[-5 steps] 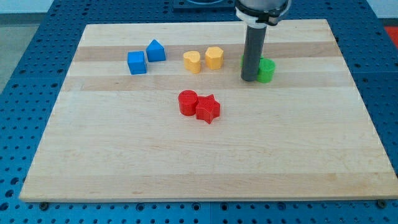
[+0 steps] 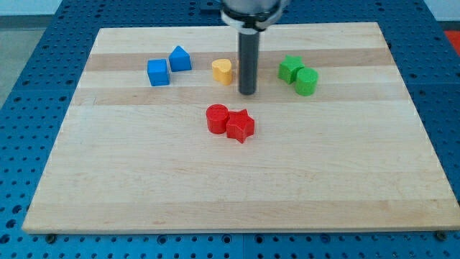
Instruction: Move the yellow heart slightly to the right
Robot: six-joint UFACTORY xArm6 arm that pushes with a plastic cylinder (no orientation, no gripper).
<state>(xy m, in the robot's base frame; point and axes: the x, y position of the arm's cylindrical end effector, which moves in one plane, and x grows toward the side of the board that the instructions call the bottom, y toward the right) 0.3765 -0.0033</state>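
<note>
The yellow heart (image 2: 222, 71) lies near the view's top centre of the wooden board (image 2: 237, 180). My rod stands just to its right, and my tip (image 2: 247, 92) rests on the board slightly below and right of the heart, apart from it. The rod hides the second yellow block that sat right of the heart.
A blue cube (image 2: 157, 72) and a blue angled block (image 2: 180, 58) lie to the left of the heart. A green star-like block (image 2: 290, 68) and a green cylinder (image 2: 307, 81) lie to the right. A red cylinder (image 2: 217, 119) and a red star (image 2: 241, 126) touch below the tip.
My rod has moved left from beside the green blocks to just right of the yellow heart. It now covers the other yellow block and uncovers both green blocks. No block has visibly moved.
</note>
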